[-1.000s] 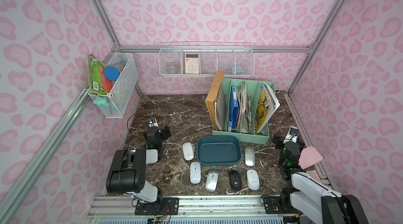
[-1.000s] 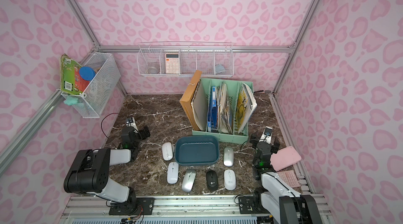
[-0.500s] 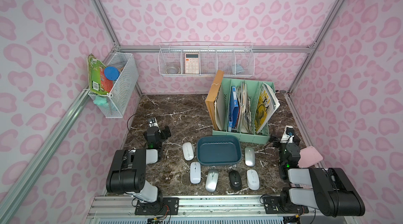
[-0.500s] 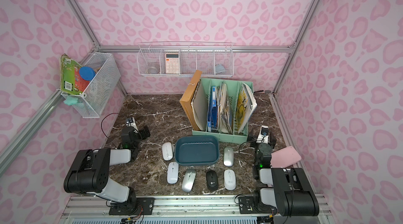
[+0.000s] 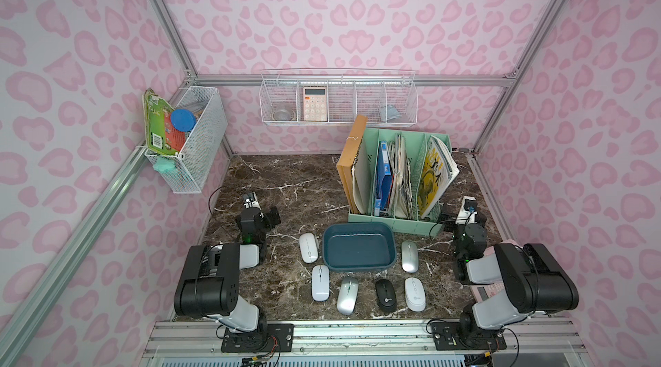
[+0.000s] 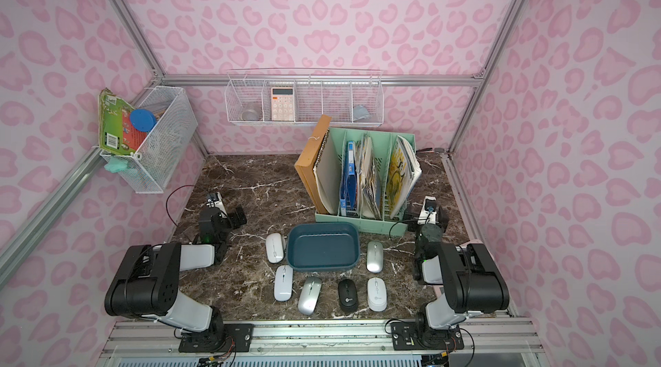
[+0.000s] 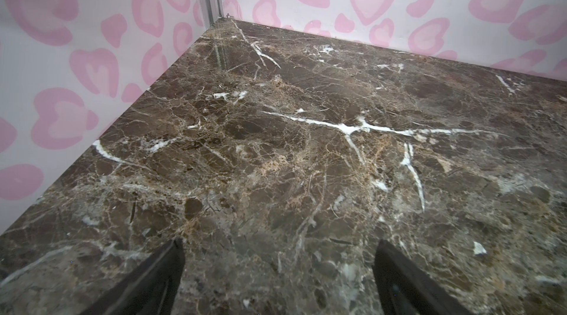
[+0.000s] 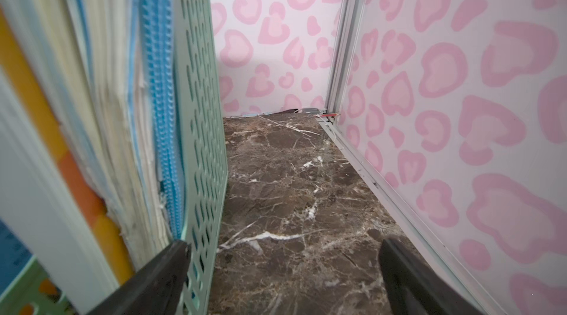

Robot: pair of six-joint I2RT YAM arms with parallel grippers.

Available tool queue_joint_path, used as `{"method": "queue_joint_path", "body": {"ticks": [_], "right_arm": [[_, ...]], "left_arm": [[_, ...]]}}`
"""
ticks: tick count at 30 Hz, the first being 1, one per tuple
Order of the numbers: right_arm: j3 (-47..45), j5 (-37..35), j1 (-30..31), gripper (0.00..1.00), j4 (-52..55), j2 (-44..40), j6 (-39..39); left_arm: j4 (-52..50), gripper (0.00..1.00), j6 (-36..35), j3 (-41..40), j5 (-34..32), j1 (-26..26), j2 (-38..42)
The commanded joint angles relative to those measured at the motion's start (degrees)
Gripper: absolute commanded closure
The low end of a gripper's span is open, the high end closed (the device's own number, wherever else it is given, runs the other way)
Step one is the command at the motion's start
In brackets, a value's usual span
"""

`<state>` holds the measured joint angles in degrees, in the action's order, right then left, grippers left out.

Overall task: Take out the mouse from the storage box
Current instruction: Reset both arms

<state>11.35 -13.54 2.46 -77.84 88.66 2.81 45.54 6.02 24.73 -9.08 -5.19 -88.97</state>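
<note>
The storage box (image 5: pixel 359 247) (image 6: pixel 323 247) is a shallow dark teal tray on the marble table in front of the file organiser, and nothing lies in it. Several mice lie on the table around it: a white mouse (image 5: pixel 308 248) to its left, a silver mouse (image 5: pixel 409 256) to its right, and a black mouse (image 5: pixel 385 295) in the row in front. My left gripper (image 5: pixel 254 216) (image 7: pixel 279 244) hovers open over bare marble, left of the mice. My right gripper (image 5: pixel 468 220) (image 8: pixel 283 244) stands open between the organiser and the right wall, holding nothing.
A mint-green file organiser (image 5: pixel 393 182) (image 8: pixel 199 144) full of books stands behind the box, close to my right gripper's left finger. White wire baskets (image 5: pixel 338 100) hang on the back and left walls. A pink flat item (image 5: pixel 488 292) lies under the right arm.
The right arm has folded up, its elbow link rising into view, and its gripper has shifted slightly back beside the organiser. The left arm, the box and the mice have not moved.
</note>
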Motion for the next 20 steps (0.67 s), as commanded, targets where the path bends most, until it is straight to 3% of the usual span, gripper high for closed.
{"method": "queue_joint_path", "body": {"ticks": [1, 20], "right_arm": [[-0.7, -1.8, 0.0, 0.0, -1.7, 0.9, 0.4], [-1.4, -4.7, 1.6, 0.0, -4.2, 1.3, -0.7]], "left_arm": [[-0.3, 0.01, 0.1, 0.3, 0.1, 0.0, 0.2], [-3.3, 0.01, 1.3, 1.2, 1.6, -0.9, 1.0]]}}
